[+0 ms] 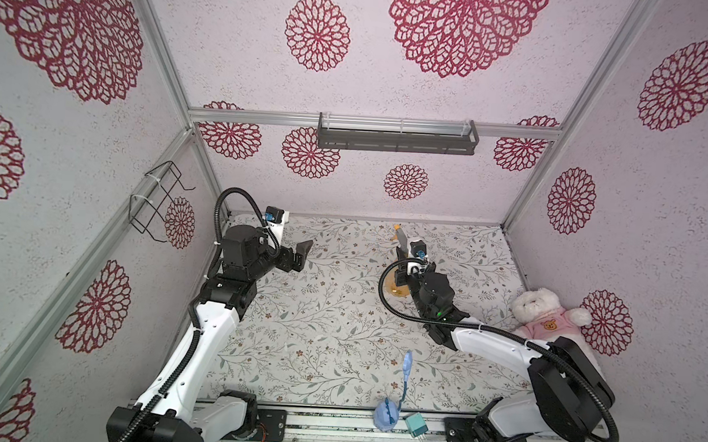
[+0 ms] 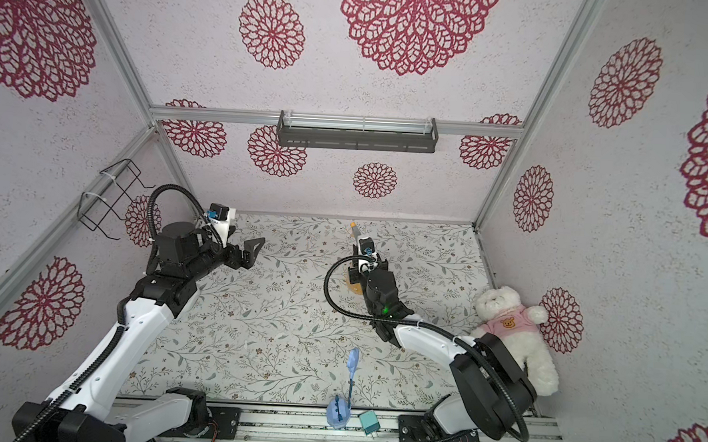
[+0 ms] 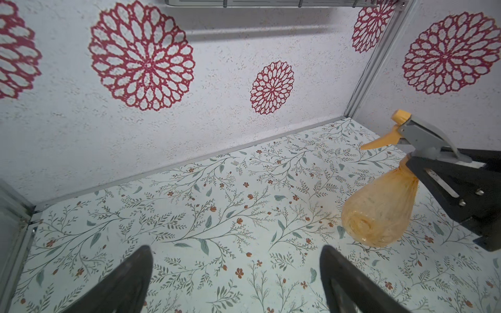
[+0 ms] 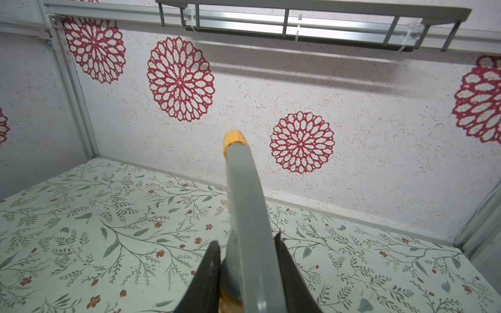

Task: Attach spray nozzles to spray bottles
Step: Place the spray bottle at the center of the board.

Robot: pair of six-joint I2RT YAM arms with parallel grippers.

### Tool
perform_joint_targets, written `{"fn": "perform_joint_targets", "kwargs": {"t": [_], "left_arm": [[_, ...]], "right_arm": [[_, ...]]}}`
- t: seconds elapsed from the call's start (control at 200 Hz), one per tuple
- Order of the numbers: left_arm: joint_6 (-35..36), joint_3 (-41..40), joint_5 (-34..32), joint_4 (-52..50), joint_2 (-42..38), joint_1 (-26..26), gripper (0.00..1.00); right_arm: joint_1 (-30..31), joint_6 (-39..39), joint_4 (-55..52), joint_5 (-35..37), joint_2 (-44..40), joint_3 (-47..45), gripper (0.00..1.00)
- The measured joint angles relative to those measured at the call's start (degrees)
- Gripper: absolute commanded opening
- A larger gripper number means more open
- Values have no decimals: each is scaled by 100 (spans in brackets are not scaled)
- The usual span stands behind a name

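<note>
In both top views one orange spray bottle (image 1: 396, 290) is over the back of the worktop (image 1: 331, 312) with one spray nozzle (image 1: 401, 238) seated in its neck. The right pincer (image 1: 405, 263) is mostly hidden there. The left pincer (image 1: 302, 254) gapes wide with nothing in it, well apart. One teddy bear (image 2: 509, 326), one teal box (image 2: 370, 422) and one pale blue rounded thing (image 2: 337, 414) sit at the edges. From the left wrist, the bottle hangs tilted under the nozzle, with the right pincer's dark fingers (image 3: 458, 185) clamped where the two meet. From the right wrist, both jaws press the nozzle's grey body.
</note>
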Motion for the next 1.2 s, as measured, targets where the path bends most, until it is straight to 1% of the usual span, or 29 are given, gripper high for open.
{"fn": "perform_joint_targets", "kwargs": {"t": [0.305, 0.575, 0.831, 0.886, 1.056, 1.201], "left_arm": [[-83, -46, -22, 92, -13, 28, 97], [-83, -111, -37, 90, -83, 50, 97], [-79, -111, -35, 79, -129, 76, 97], [-79, -111, -37, 76, -140, 76, 97], [-79, -111, -31, 50, -149, 81, 97], [-79, -111, -17, 50, -149, 81, 97]], "right_arm": [[31, 4, 1718, 140, 549, -581, 0], [74, 68, 2312, 168, 1097, -673, 0], [83, 175, 2509, 170, 1432, -765, 0], [83, 177, 2529, 173, 1460, -765, 5], [83, 219, 2570, 173, 1460, -767, 24], [83, 271, 2551, 170, 1460, -767, 36]]}}
